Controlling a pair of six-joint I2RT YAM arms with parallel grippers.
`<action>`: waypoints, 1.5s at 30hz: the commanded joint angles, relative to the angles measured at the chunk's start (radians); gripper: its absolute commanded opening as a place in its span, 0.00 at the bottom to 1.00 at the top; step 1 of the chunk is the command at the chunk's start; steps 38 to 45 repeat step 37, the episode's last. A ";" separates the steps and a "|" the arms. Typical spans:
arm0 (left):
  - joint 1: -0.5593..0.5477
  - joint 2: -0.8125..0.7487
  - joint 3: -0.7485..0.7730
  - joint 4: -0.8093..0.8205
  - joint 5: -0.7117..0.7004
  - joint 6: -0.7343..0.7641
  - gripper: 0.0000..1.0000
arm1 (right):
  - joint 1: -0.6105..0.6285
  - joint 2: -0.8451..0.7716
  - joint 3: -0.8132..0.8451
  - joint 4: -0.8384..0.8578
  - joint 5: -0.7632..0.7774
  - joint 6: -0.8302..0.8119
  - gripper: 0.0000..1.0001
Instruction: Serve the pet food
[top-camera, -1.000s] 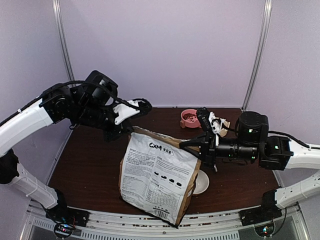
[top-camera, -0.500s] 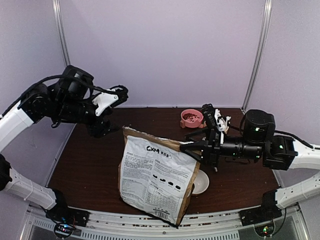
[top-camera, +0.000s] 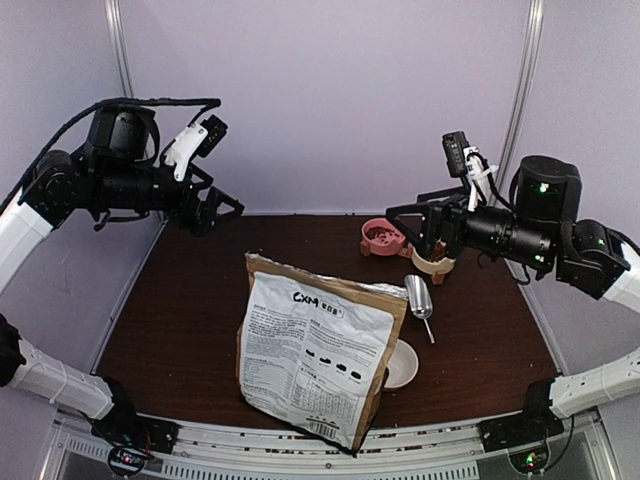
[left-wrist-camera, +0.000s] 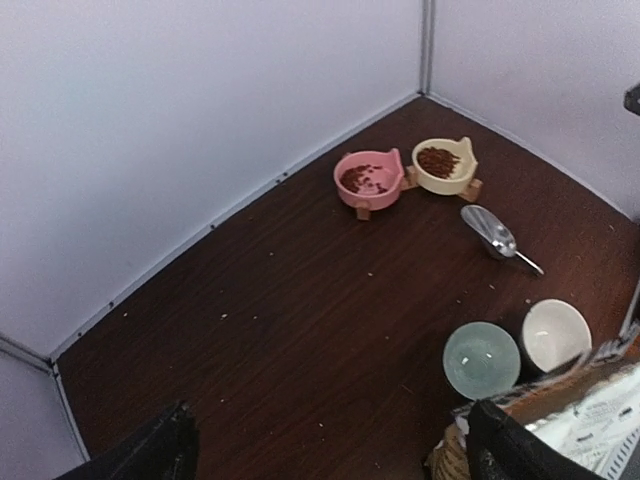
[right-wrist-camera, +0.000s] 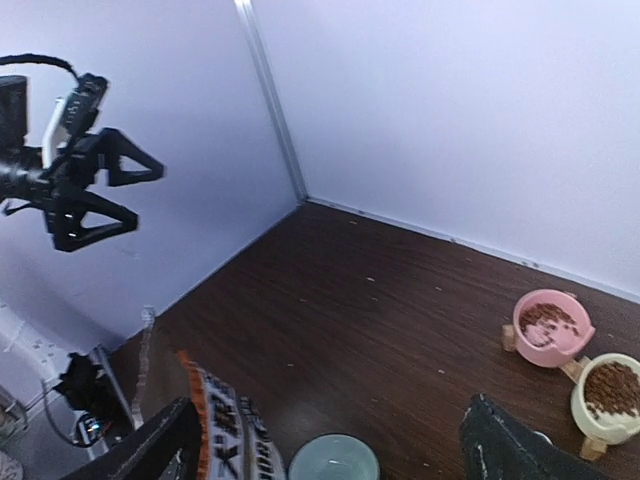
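while both arms hang high over the dark table (left-wrist-camera: 300, 300), the left gripper (top-camera: 215, 207) hovers at the far left with its jaws spread wide and nothing between them. near the middle the brown paper bag (top-camera: 310, 345) stands upright, leaning a little, with no grip on it. just beside its right edge sit a pale teal bowl (left-wrist-camera: 481, 360) and a white bowl (left-wrist-camera: 556, 335), side by side. further back, the pet food (left-wrist-camera: 437, 160) lies in two raised bowls set close together: a thin scatter in the pink bowl (left-wrist-camera: 370, 200), a fuller heap in the cream bowl (left-wrist-camera: 445, 186). a metal scoop (left-wrist-camera: 490, 232) lies flat between the cream and white bowls. the right gripper (top-camera: 412, 232) hangs above the cream bowl, jaws wide apart, holding nothing.
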 joint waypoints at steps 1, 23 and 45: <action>0.215 0.012 -0.104 0.143 0.008 -0.155 0.96 | -0.172 0.067 -0.001 -0.187 0.035 0.091 0.92; 0.892 -0.472 -1.215 0.922 -0.465 -0.362 0.98 | -1.010 -0.149 -0.684 0.389 -0.146 -0.002 0.95; 0.892 -0.391 -1.344 1.195 -0.356 -0.245 0.98 | -1.010 -0.182 -0.891 0.700 -0.069 -0.060 0.95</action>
